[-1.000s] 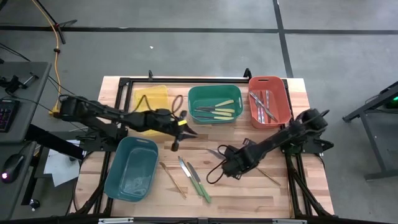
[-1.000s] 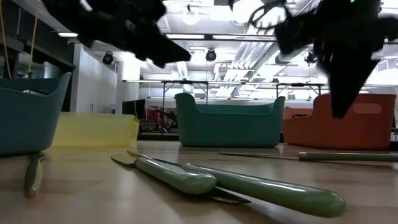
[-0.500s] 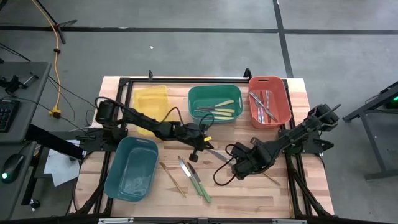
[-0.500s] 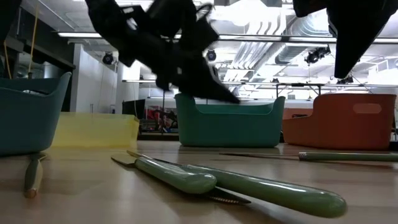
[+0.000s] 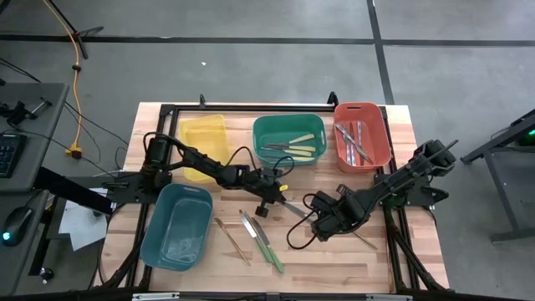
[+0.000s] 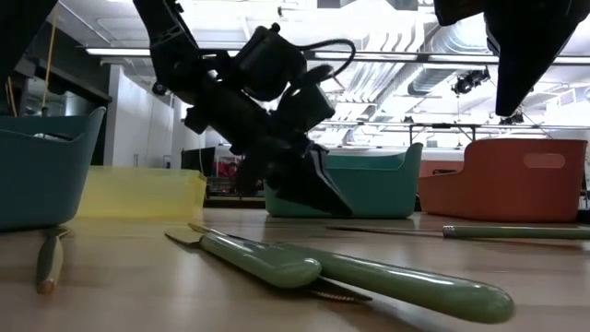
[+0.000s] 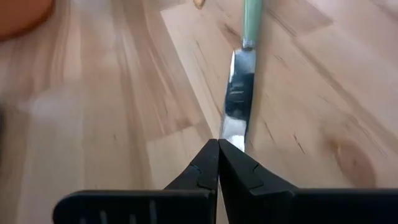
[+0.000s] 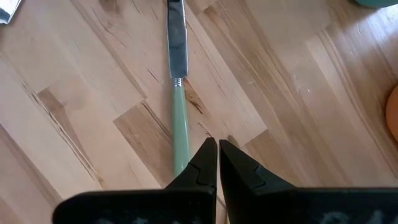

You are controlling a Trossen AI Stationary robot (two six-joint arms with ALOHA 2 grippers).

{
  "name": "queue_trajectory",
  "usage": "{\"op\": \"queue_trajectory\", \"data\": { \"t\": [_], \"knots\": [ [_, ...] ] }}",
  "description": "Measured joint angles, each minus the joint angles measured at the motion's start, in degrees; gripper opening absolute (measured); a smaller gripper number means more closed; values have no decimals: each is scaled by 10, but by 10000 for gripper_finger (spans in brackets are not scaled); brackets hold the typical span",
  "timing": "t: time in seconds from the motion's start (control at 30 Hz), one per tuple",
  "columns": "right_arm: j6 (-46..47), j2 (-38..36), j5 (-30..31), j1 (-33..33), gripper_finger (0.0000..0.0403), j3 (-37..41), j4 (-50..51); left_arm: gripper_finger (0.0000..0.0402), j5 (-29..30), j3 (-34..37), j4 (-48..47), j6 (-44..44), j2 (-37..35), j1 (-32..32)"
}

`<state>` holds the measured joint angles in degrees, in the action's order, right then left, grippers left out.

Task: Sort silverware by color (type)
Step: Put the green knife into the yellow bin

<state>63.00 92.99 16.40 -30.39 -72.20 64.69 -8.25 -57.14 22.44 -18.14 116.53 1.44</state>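
Note:
A knife with a green handle (image 5: 298,210) lies flat on the wooden table between my two grippers. Its blade (image 7: 237,99) points toward my left gripper and its handle (image 8: 180,127) toward my right one. My left gripper (image 5: 276,201) is shut and slants down, with its tips (image 7: 219,143) low over the table at the blade's tip. My right gripper (image 5: 322,224) is shut and hangs well above the table (image 6: 505,109), over the handle's end. Two more green-handled utensils (image 5: 260,235) and a wooden one (image 5: 231,240) lie near the front. My left gripper's shut fingers come slanting down from the table's left to the tip of the knife's blade (image 7: 234,138), which lies flat on the table. Whether they touch it, I cannot tell.
At the back stand a yellow bin (image 5: 203,135), a green bin (image 5: 288,155) with several utensils in it, and a red bin (image 5: 361,155) with several silver ones. A teal bin (image 5: 176,226) stands at the front left. A tan utensil (image 5: 362,238) lies at the front right.
My left gripper has swung from beside the yellow and green bins toward the table's right and near edge. It has sunk to the tabletop at the knife's blade. My right gripper has risen higher above the table. The knife has stayed in place.

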Motion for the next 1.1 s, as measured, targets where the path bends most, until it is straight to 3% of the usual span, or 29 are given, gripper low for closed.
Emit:
{"op": "queue_trajectory", "data": {
  "t": [0.33,0.5,0.9,1.1],
  "knots": [
    [0,0,0,0,0,0,0,0,-7,0,-23,0,0,0],
    [0,0,-1,0,0,0,0,0,-46,0,-14,0,10,-1],
    [10,0,-26,4,0,0,-10,0,-39,-16,6,12,62,-7],
    [-4,15,-61,12,39,0,1,0,-40,-18,9,17,66,-7]
  ]
}}
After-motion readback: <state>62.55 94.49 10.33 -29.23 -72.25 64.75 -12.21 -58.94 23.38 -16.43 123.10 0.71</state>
